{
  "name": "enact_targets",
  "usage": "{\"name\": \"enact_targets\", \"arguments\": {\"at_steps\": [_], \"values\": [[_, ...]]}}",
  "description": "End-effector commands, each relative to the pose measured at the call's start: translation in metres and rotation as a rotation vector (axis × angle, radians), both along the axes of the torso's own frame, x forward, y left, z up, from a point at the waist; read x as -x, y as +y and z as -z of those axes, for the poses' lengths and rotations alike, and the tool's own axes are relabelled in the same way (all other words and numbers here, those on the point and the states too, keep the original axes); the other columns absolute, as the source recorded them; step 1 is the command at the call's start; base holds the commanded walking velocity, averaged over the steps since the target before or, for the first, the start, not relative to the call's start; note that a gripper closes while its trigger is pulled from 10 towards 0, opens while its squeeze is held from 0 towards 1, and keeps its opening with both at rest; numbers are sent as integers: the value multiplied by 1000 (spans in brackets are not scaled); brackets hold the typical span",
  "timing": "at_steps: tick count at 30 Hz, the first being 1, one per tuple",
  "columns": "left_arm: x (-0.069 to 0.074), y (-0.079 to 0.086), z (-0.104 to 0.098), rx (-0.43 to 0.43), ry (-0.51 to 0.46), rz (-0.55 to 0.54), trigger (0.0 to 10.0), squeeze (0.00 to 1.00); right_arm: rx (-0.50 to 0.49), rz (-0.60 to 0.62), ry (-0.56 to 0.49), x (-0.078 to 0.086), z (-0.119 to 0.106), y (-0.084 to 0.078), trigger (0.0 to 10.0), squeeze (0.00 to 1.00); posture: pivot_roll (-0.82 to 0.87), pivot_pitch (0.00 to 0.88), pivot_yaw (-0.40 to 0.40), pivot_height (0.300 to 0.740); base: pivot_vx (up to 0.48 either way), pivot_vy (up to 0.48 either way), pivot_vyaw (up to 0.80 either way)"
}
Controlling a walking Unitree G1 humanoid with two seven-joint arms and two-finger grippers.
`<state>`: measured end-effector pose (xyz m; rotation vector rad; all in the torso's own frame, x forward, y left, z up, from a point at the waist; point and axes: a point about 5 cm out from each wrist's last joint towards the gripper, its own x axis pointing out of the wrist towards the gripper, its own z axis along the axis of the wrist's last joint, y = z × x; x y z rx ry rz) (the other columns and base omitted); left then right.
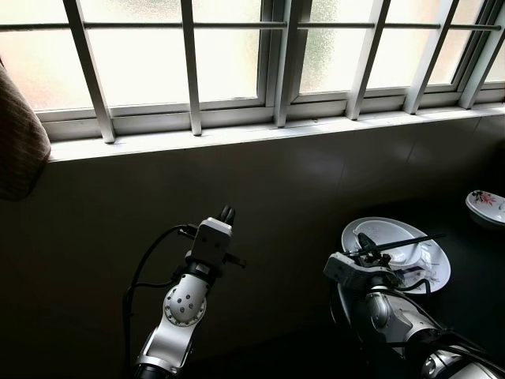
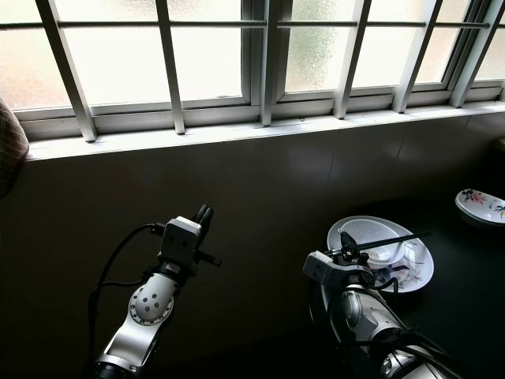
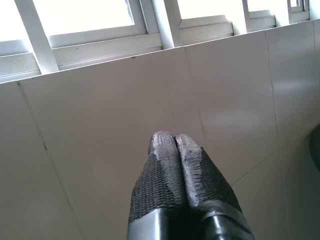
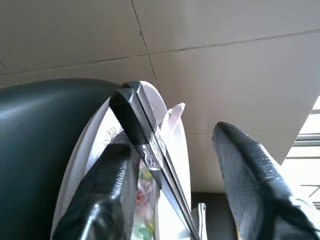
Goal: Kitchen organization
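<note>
Tiled wall (image 1: 260, 197), barred window (image 1: 237, 63), right hand (image 4: 175, 200) by plate (image 1: 430, 253), small dish (image 1: 485, 207)

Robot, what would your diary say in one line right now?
left gripper: shut, raised toward tiled wall | right gripper: open around black chopsticks | chopsticks lie across white plate | floral dish apart, far right

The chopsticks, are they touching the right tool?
Touching. In the right wrist view the chopsticks lie against one finger of the open right tool.
</note>
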<state>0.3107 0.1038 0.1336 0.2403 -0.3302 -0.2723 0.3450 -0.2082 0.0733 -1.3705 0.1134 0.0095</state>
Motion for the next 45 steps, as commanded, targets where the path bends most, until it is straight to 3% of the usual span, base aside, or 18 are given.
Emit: {"name": "enact_targets", "arguments": {"at_steps": [1, 2, 3, 22, 27, 31, 32, 33, 36, 45], "values": [[0, -3, -1, -9, -8, 13, 10000, 0, 11, 1, -23, -3, -6, -4, 1647, 0, 45, 0, -15, 740, 0, 0, 0], [0, -3, -1, -9, -8, 13, 10000, 0, 19, -3, -24, -3, -7, -4, 471, 0, 45, 0, -15, 740, 0, 0, 0], [0, -3, -1, -9, -8, 13, 10000, 0, 25, -6, -25, -3, -7, -3, 0, 0, 45, 0, -15, 740, 0, 0, 0], [0, -2, 2, -10, 0, 10, 10000, 0, 198, -6, -111, -4, -14, -10, 0, 0, 41, 0, -18, 740, 0, 0, 0], [1, -3, 3, -7, 1, 8, 10000, 0, 219, -9, -219, -10, -32, -13, 0, 0, 37, 0, -19, 740, 0, 0, 0], [1, -3, 3, -4, 0, 9, 10000, 0, 164, -29, -326, -14, -49, -10, 0, 0, 34, 0, -19, 740, 0, 0, 0], [1, -3, 3, -4, 0, 9, 10000, 0, 120, -44, -395, -16, -61, -6, 4510, 0, 29, 0, -17, 740, 0, 0, 0], [1, -3, 3, -4, 0, 9, 10000, 0, 71, -77, -447, -18, -72, 3, 10000, 0, 28, 0, -17, 740, 0, 0, 0], [1, -3, 4, -6, 1, 9, 10000, 0, 14, -146, -543, -19, -95, 22, 10000, 0, 31, 0, -17, 740, 0, 0, 0], [1, -1, 4, -7, -1, 5, 10000, 0, -52, -198, -606, -11, -111, 49, 10000, 0, 37, 0, -21, 740, 0, 0, 210]]}}
